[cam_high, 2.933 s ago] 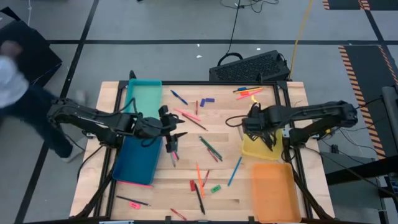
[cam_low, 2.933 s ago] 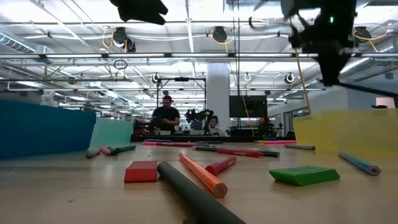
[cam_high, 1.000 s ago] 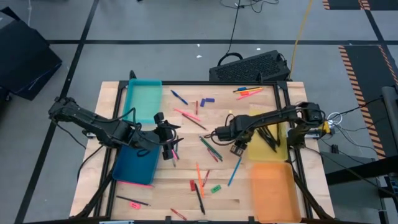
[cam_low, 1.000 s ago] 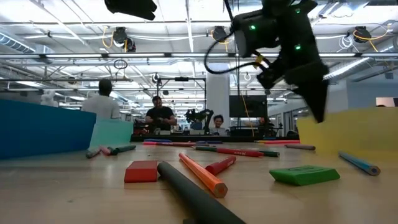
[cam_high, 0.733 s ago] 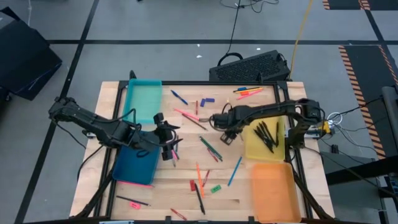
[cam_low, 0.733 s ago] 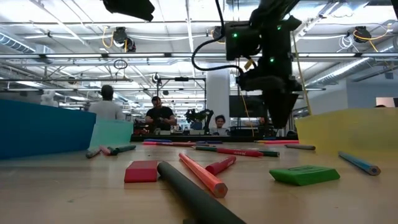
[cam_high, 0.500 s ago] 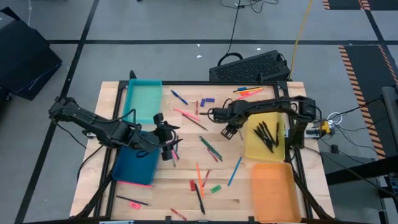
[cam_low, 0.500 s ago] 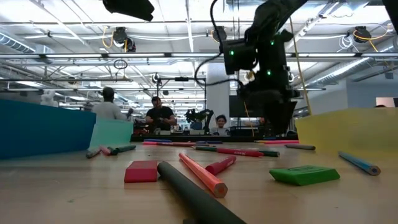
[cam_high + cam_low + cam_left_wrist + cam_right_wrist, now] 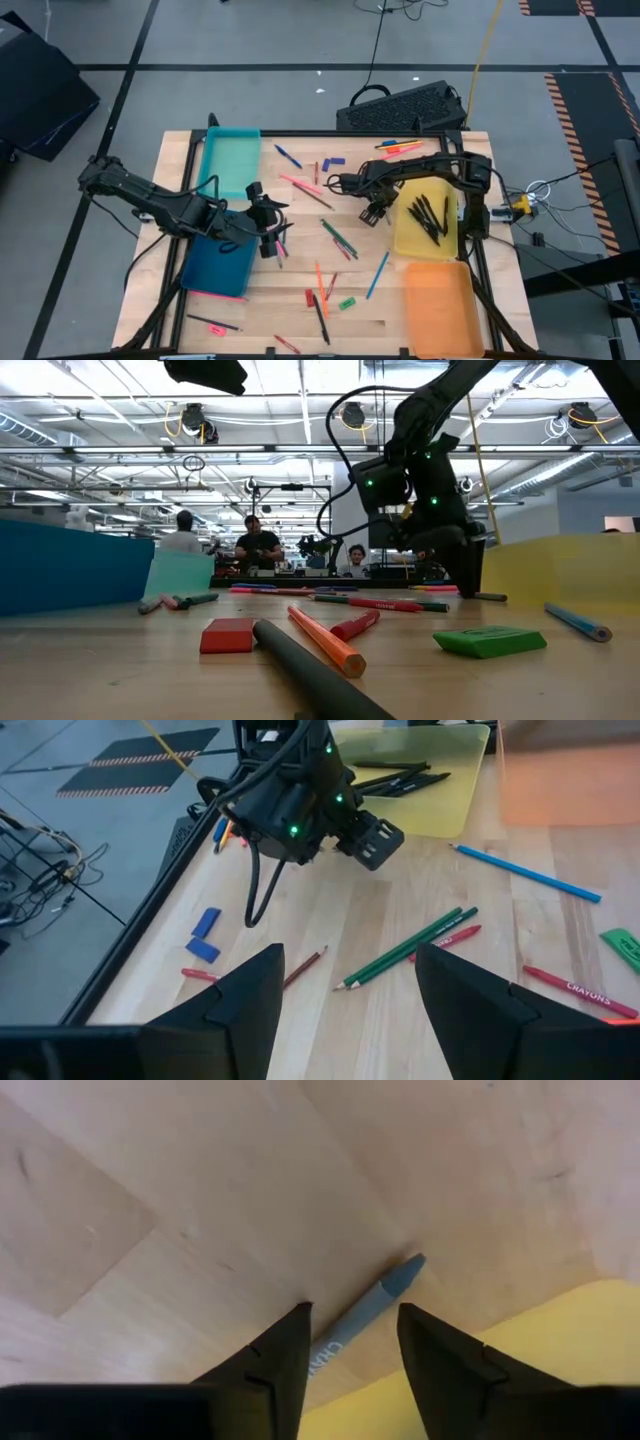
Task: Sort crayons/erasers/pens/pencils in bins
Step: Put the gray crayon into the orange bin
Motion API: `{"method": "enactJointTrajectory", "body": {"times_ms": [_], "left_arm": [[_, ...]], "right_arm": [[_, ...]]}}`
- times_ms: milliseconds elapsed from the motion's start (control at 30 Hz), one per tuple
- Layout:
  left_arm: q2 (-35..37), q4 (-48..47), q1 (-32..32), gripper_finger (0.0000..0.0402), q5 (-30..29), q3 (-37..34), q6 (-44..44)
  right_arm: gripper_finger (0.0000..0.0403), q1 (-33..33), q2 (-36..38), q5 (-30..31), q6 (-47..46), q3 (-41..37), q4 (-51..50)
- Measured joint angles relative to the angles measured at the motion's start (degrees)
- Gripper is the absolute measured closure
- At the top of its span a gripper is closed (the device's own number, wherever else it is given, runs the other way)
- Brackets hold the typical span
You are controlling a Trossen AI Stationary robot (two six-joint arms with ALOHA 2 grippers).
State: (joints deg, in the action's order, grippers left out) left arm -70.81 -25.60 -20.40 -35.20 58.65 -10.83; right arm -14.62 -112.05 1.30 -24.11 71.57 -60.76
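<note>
Crayons, erasers, pens and pencils lie scattered over the wooden table between four bins: teal [image 9: 232, 158], dark blue [image 9: 220, 262], yellow [image 9: 425, 232] and orange [image 9: 440, 305]. Several black pens [image 9: 430, 213] lie in the yellow bin. My right gripper [image 9: 375, 212] is low over the table beside the yellow bin's left wall. It is open, with a grey-blue crayon [image 9: 375, 1298] lying flat on the wood between its fingers. My left gripper [image 9: 272, 238] hangs open by the dark blue bin's right side, with nothing between its fingers [image 9: 350, 960].
Green pencils [image 9: 338, 238], a blue pencil [image 9: 377, 275], orange sticks and a black pen [image 9: 320, 318] lie mid-table. Blue erasers [image 9: 333, 161] sit toward the far edge. A red eraser [image 9: 228, 636] and a green one [image 9: 490, 641] lie near the front. A black case sits beyond the far edge.
My right gripper has moved from over the yellow bin a little toward mid-table. It has come down to just above the table beside the yellow bin, and the arm has swung round behind it. My left arm has kept still.
</note>
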Motion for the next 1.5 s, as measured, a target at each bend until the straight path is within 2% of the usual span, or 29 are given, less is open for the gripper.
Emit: {"method": "enactJointTrajectory", "body": {"times_ms": [400, 600, 833, 1067, 1233, 1500], "left_arm": [[0.0, -1.7, 0.0, 0.0172, 0.0, 0.0, -1.7], [0.0, -1.7, 0.0, 0.0172, 0.0, 0.0, -1.9], [0.0, -1.2, -0.8, 0.0172, 0.0, 0.0, -2.2], [0.0, -1.2, -2.0, 0.0172, -0.9, 0.0, -3.4], [0.0, -0.9, -2.3, 0.0172, -0.9, 0.0, -3.5], [-0.1, 2.7, -1.7, 0.0172, -1.0, 0.0, -1.5]], "right_arm": [[0.0383, 1.6, 0.3, -1.3, 1.3, -0.1, 2.0], [0.0382, 3.8, 2.9, -1.7, 1.4, -0.5, 4.7], [0.0383, 8.8, 9.4, -1.6, -0.9, -0.3, 9.6], [0.0383, 18.0, 17.8, -1.6, -5.7, -0.3, 17.8], [0.0383, 27.8, 23.3, -1.8, -13.7, -0.3, 24.1], [0.0383, 45.0, 24.7, -0.1, -24.7, 4.6, 24.3]]}}
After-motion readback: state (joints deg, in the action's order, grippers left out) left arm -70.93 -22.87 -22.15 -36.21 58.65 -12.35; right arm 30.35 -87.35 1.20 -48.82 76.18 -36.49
